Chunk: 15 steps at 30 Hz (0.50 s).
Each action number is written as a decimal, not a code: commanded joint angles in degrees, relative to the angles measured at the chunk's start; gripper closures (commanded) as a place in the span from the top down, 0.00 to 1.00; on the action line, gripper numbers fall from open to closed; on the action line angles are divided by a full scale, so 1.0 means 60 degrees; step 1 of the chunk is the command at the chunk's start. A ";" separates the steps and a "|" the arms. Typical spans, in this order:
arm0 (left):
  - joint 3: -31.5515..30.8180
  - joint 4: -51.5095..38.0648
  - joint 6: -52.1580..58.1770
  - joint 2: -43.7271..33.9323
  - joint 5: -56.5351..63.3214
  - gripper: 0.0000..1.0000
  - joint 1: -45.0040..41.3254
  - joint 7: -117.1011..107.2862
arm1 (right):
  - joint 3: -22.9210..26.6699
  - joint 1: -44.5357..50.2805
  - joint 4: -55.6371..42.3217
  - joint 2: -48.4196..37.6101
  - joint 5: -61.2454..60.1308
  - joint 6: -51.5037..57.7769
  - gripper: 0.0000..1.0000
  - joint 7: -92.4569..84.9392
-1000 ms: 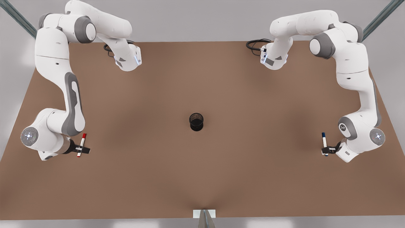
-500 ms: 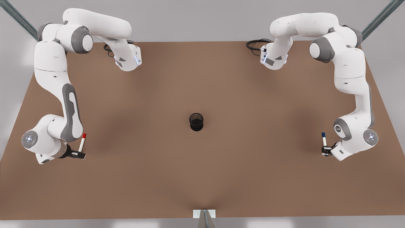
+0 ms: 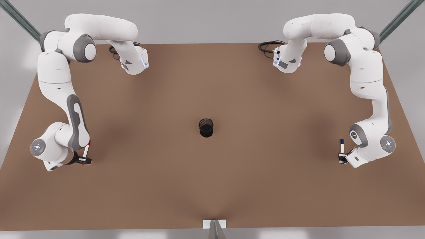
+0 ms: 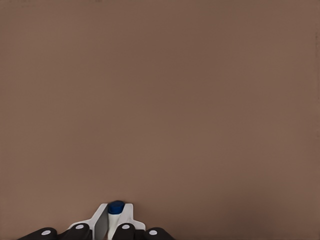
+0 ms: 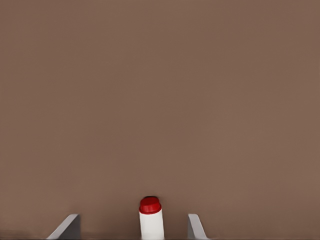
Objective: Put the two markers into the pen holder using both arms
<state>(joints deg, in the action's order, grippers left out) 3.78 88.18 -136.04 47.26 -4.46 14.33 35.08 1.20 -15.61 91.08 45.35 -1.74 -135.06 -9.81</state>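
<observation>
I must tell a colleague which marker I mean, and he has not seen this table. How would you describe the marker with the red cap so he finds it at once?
Start from the brown table and go to the arm on the front view's left. The right gripper there is around a thin white marker with a red cap. The other marker, across the table, has a blue cap.

Both arms are glossy white, built of rounded, tube-like segments with grey caps over the joints and a long grey panel along one link. Small round discs with pale blue-white lights sit on the joint ends near the wrists, and thin blue light strips glow on the bases. Black cables loop at each base. The left gripper (image 3: 342,158) and right gripper (image 3: 85,160) are black.
</observation>
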 commanded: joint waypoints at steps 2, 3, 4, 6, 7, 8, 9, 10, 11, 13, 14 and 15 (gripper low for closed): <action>0.0000 -0.0004 -0.0003 0.0003 -0.0004 0.33 0.0000 0.0453 | -0.0009 -0.0021 0.0011 -0.0014 -0.0004 -0.0064 0.63 -0.0665; 0.0000 -0.0004 -0.0003 0.0003 -0.0004 0.33 0.0000 0.0438 | -0.0009 -0.0021 0.0011 -0.0014 -0.0004 -0.0064 0.57 -0.0680; 0.0000 -0.0004 -0.0003 0.0003 -0.0004 0.30 0.0000 0.0438 | -0.0009 -0.0021 0.0011 -0.0014 -0.0004 -0.0064 0.49 -0.0680; 0.0000 -0.0004 -0.0003 -0.0011 -0.0004 0.21 -0.0029 0.0409 | 0.0005 -0.0036 0.0011 -0.0014 -0.0004 -0.0064 0.42 -0.0680; 0.0000 -0.0004 0.0012 -0.0040 -0.0004 0.21 -0.0088 0.0292 | -0.0009 -0.0036 0.0011 -0.0014 -0.0004 -0.0064 0.37 -0.0680; 0.0015 -0.0048 0.0070 -0.0099 0.0011 0.21 -0.0248 0.0146 | -0.0009 -0.0036 0.0011 -0.0014 -0.0004 -0.0064 0.32 -0.0680; 0.0030 -0.0121 0.0494 -0.0304 0.0098 0.21 -0.0381 -0.0118 | -0.0009 -0.0036 0.0011 -0.0014 -0.0004 -0.0064 0.29 -0.0695; 0.0030 -0.0356 0.1168 -0.0582 0.0566 0.21 -0.0659 -0.0835 | -0.0009 -0.0021 0.0011 -0.0014 -0.0004 -0.0049 0.27 -0.0695; 0.0030 -0.0488 0.1578 -0.0758 0.0904 0.21 -0.0893 -0.1246 | -0.0009 -0.0021 0.0011 -0.0014 -0.0004 -0.0035 0.26 -0.0709; 0.0030 -0.1161 0.2852 -0.1109 0.0919 0.21 -0.1479 -0.2080 | -0.0009 0.0023 0.0011 -0.0028 -0.0004 0.0038 0.21 -0.0709; 0.0015 -0.1220 0.3188 -0.1358 0.0904 0.21 -0.1771 -0.2620 | -0.0024 0.0052 -0.0033 -0.0130 0.0011 0.0082 0.21 -0.0709; 0.0000 -0.1643 0.4197 -0.1637 0.0875 0.21 -0.2473 -0.3835 | -0.0155 0.0081 -0.0077 -0.0423 0.0026 0.0097 0.21 -0.0724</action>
<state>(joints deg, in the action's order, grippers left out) 3.80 78.51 -124.00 38.35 0.59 0.63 30.14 0.45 -15.28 90.69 43.23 -2.19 -134.94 -12.95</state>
